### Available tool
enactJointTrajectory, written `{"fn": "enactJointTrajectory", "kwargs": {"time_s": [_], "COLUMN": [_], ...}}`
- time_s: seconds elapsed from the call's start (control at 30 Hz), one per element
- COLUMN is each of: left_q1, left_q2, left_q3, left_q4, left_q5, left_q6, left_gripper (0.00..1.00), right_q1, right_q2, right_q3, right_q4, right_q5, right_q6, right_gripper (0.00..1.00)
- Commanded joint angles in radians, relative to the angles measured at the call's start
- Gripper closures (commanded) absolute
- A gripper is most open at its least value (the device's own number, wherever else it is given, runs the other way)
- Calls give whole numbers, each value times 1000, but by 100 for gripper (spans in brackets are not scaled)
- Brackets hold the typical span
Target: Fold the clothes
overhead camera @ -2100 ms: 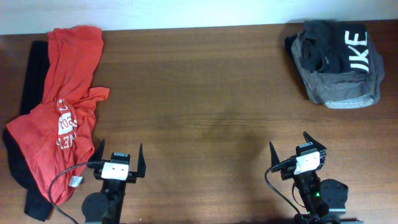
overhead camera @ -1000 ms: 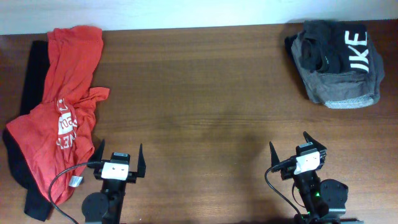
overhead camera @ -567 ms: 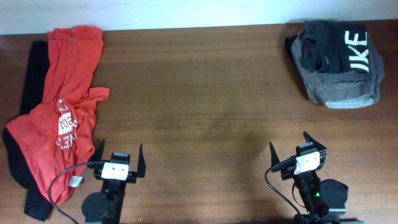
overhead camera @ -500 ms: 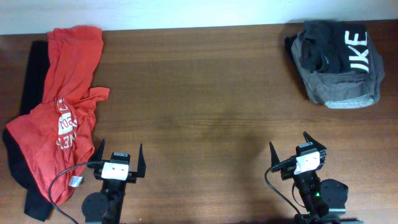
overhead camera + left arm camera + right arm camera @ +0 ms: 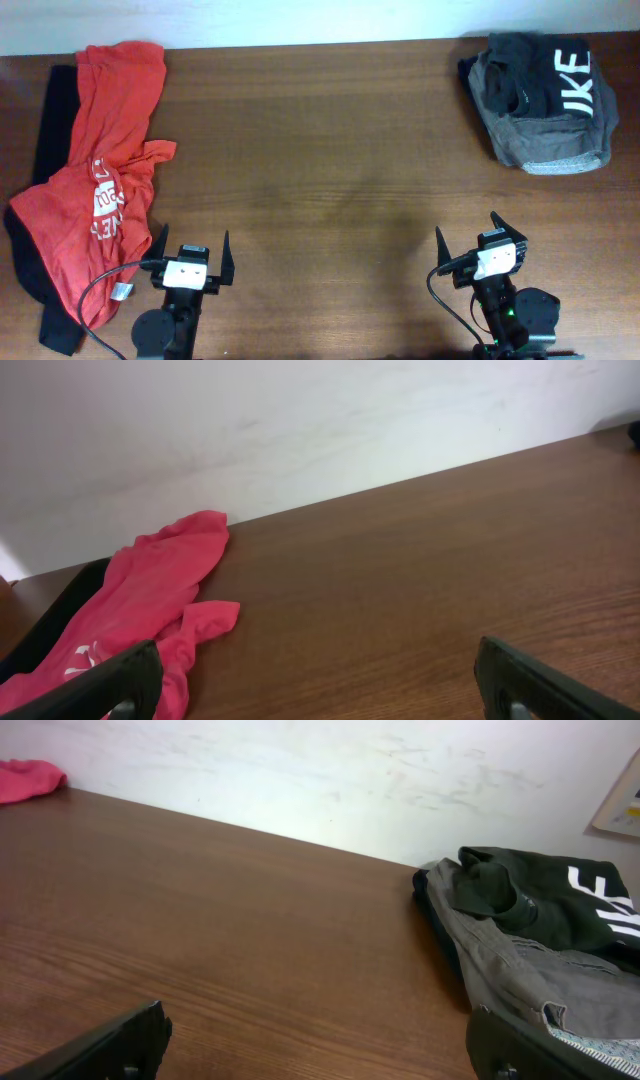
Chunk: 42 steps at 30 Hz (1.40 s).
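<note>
beside the lower hem of the orange-red t-shirt (image 5: 100, 170), at the near edge of the table (image 5: 330, 150), the left gripper (image 5: 194, 242) rested with its fingers wide apart and nothing between them. the right gripper (image 5: 470, 238) was well apart from the t-shirt, along the same edge, its fingers also spread and empty. the t-shirt lay crumpled and twisted on the wood, white lettering showing, one sleeve sticking out toward the middle. a long black garment (image 5: 52, 110) lay under the t-shirt and showed along its outer side. the dark grey garment (image 5: 540, 95) with white letters sat bunched far across from the t-shirt, at the opposite far corner. folding had not begun, i judged. to do the first step well, the left gripper would need to take the t-shirt by one clear edge, the hem or the free sleeve, pinch only the red cloth, not the black below, and drag it to the bare wood beside it, so it could be spread flat before any fold
</note>
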Motion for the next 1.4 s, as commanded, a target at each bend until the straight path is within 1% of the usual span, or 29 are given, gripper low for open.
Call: {"fn": "enactJointTrajectory", "kwargs": {"time_s": [0.0,0.3,0.37,0.47,0.53,0.6,0.7,0.8,0.9,1.0,1.23,1.37], "left_q1": [6,6,6,6,6,6,6,6,6,6,6,6], "left_q2": [-8,-8,-8,-8,-8,-8,0,35,98,201,525,729], "left_q3": [-2,-2,-2,-2,-1,3,26,79,164,277,572,735], "left_q4": [-8,5,3,14,14,13,2,-18,-54,-76,-201,-308], "left_q5": [-13,-21,11,105,156,156,156,154,144,144,145,145], "left_q6": [-6,-6,-6,-6,-8,-52,-92,-92,-92,-92,-91,-91], "left_gripper": [1,1,1,1,1,1,1,1,1,1,1,1], "right_q1": [5,5,5,5,5,5,5,5,5,5,5,5], "right_q2": [-9,-9,-9,-9,-9,-8,-4,19,66,150,457,655], "right_q3": [-6,-6,-6,-6,-6,-6,-1,35,88,156,359,511], "right_q4": [-3,13,44,100,137,176,222,229,228,229,208,131], "right_q5": [22,-14,-84,-174,-182,-185,-201,-208,-223,-268,-409,-484], "right_q6": [4,8,8,9,43,93,126,145,145,147,147,147], "right_gripper": [1,1,1,1,1,1,1,1,1,1,1,1]}}
